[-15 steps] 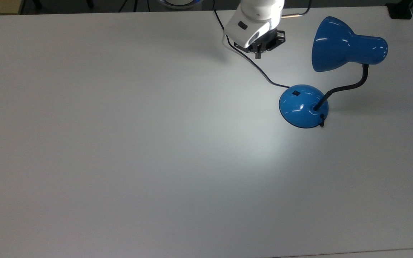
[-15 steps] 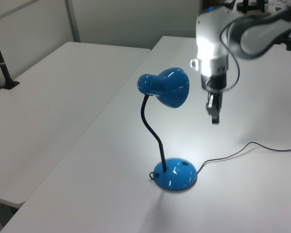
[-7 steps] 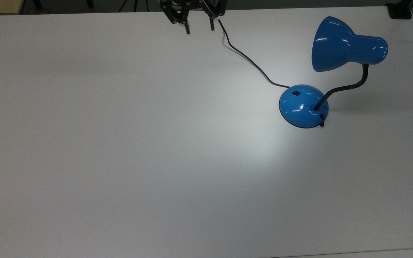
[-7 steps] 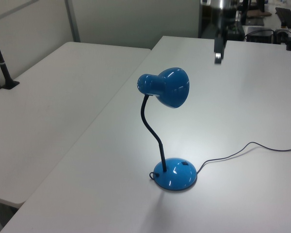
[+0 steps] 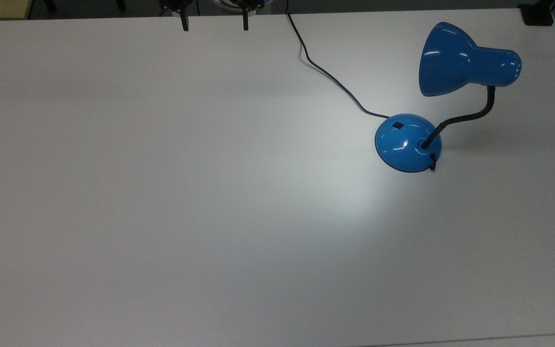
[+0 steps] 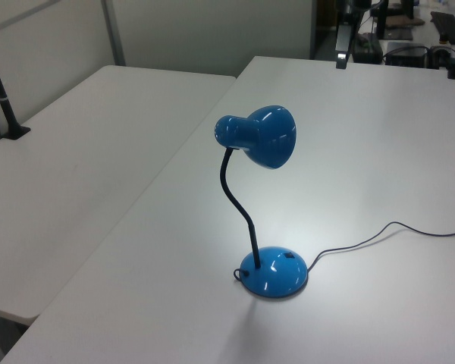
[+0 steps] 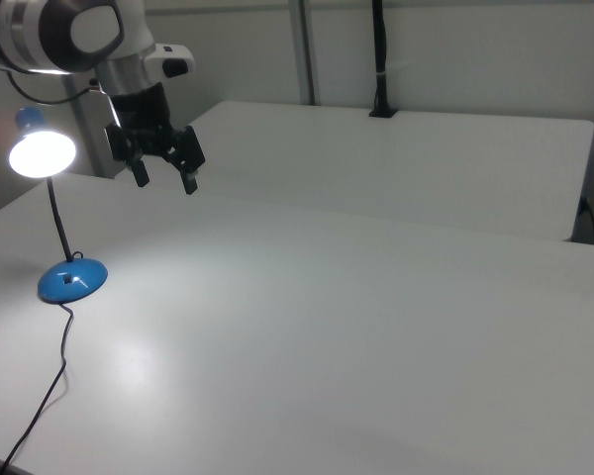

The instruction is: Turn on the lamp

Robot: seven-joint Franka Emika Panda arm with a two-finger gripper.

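glowing already, the lamp [image 7: 57, 213] shows a bright white shade mouth in the right view and throws a pale pool of light on the table [image 5: 162, 217], at about 7 o'clock from the base [image 5: 408, 142] in the top view. it stands upright on the table toward the top view's 2 o'clock corner, with the shade [image 5: 465, 60] hanging off the gooseneck [image 5: 465, 118] at about 1 o'clock from the base. the small black switch [image 5: 397, 125] sits on the dome's 10 o'clock side, and the cord [image 5: 325, 72] runs from there toward 11 o'clock and off the table's far edge.

as a judgement, the task looks done: the light is on, nothing touches the switch, and nothing seems left but for the arm to stay clear.

the gripper [image 7: 164, 168] hangs in the air well apart from the lamp, at about 2 o'clock from the base in the right view. its fingers point down and slightly toward the camera, spread wide with a clear gap between them, and nothing is held. in the top view the two fingertips [image 5: 184, 23] peek in at the 12 o'clock edge, far to the lamp's 10 o'clock. the white wrist [image 7: 79, 30] above it reaches in from the right view's 10 o'clock corner.
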